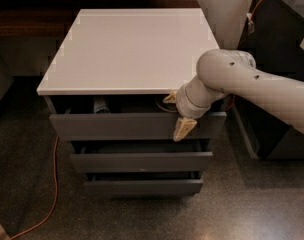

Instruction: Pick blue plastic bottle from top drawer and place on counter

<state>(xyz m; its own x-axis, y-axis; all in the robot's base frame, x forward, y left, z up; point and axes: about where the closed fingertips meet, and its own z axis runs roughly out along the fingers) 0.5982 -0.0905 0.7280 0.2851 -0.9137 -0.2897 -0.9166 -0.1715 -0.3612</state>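
The top drawer (127, 125) of the grey cabinet stands a little way open under the white counter (129, 49). In the dark gap at its left, a pale slim shape shows, which looks like the blue plastic bottle (99, 104); most of it is hidden by the counter's edge. My gripper (176, 114) is at the right end of the drawer, far from the bottle. It is open, with one tan finger (183, 129) hanging in front of the drawer's front panel and the other fingertip (169, 99) above the drawer's rim.
Two lower grey drawers (141, 161) sit below, each slightly ajar. An orange cable (54, 184) trails over the speckled floor at the left. A dark cabinet (279, 39) stands close on the right, and a dark shelf runs behind the counter.
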